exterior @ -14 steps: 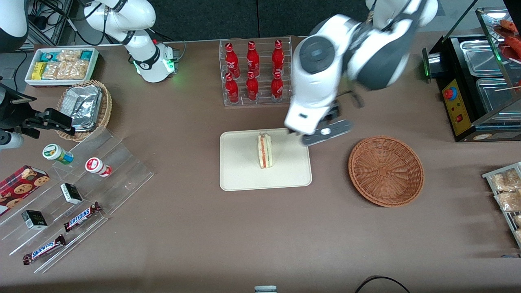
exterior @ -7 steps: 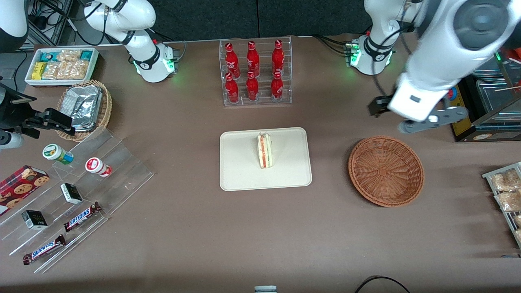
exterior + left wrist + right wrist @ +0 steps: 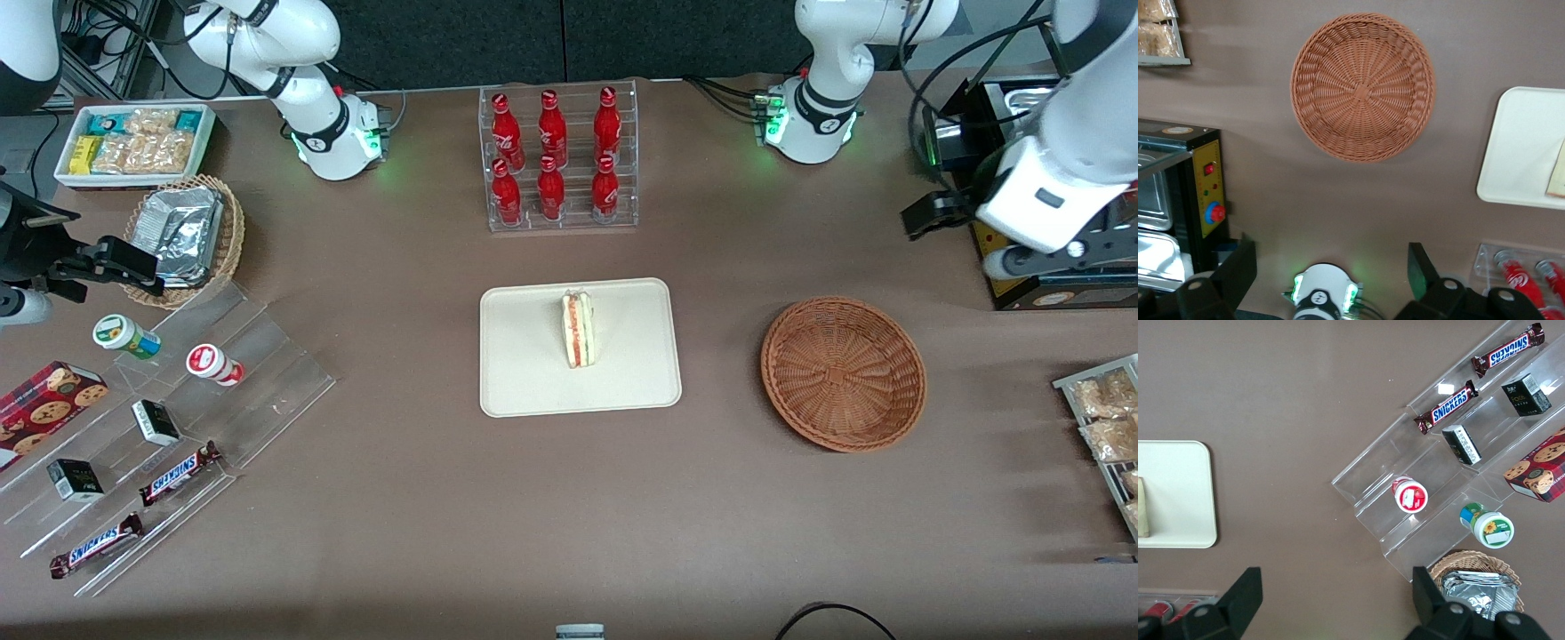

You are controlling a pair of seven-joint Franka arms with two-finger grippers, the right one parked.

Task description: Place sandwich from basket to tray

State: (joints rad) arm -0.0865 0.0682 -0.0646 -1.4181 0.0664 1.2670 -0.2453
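Up at the tabletop's working-arm end hangs the end effector (image 3: 1053, 258), released and empty. At its eight o'clock sits the bare basket (image 3: 843, 373), then the tray (image 3: 524, 387) carrying the sandwich (image 3: 578, 329): likely light, soft, squashable, best pinched gently across its bread faces.

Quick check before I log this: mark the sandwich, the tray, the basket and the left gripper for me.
sandwich (image 3: 578, 330): front view, on its red filling stripe.
tray (image 3: 524, 356): front view, on bare tray floor beside the sandwich.
basket (image 3: 1362, 87): left wrist view, on its woven centre.
left gripper (image 3: 1331, 267): left wrist view, midway between its open jaws.
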